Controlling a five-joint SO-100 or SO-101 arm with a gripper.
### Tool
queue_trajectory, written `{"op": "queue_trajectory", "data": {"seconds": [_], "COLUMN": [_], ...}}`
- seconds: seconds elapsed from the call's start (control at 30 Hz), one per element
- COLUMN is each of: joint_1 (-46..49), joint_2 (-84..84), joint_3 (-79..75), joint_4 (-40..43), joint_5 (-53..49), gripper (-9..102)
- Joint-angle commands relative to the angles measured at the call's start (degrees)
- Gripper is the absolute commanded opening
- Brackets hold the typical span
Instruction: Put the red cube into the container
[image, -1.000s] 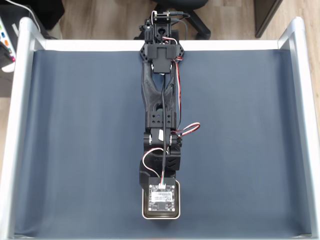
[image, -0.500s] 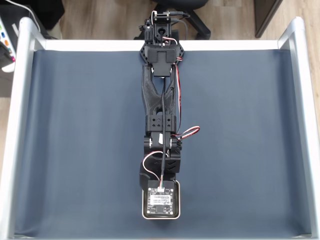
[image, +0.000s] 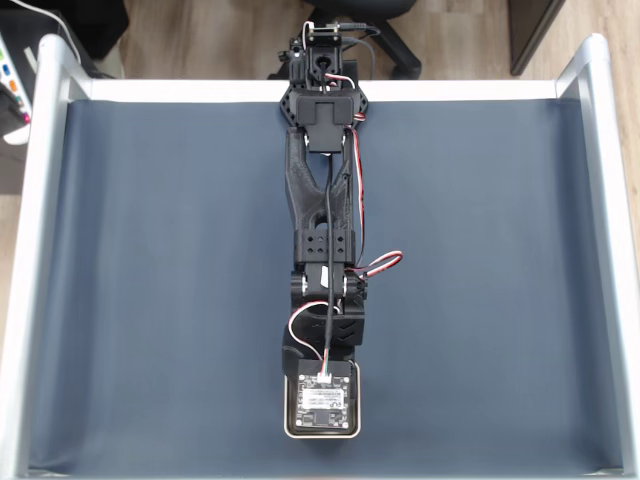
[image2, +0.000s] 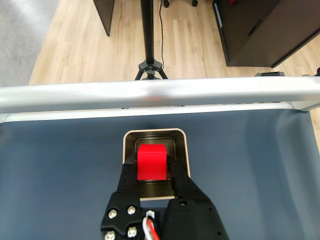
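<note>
Gripper (image2: 152, 172) opening, with the red cube (image2: 152, 161) between both jaws, directly over the silver container (image2: 129, 137) on the dark blue mat (image2: 60, 170).

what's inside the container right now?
In the wrist view, the red cube sits between the end effector fingers over the container; dark floor shows around it. Whether it rests on the floor is hidden. In the fixed view the circuit board covers the inside.

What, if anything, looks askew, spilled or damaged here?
Nothing stands out. The gripper is opening around the red cube squarely over the container, which sits flat on the dark mat.
</note>
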Motion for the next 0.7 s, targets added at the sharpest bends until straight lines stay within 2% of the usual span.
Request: {"op": "queue_trajectory", "data": {"seconds": [0.0, 0.47, 0.57, 0.67], "joint_1": [-0.53, 0.00, 0.09, 0.09], "joint_2": [0.44, 1.23, 1.67, 2.99], "joint_3": [-4.13, -4.13, -4.13, -4.22], "joint_4": [-0.26, -0.26, -0.26, -0.26], "joint_5": [0.62, 0.35, 0.26, 0.62], "gripper": [21, 23, 21, 14]}}
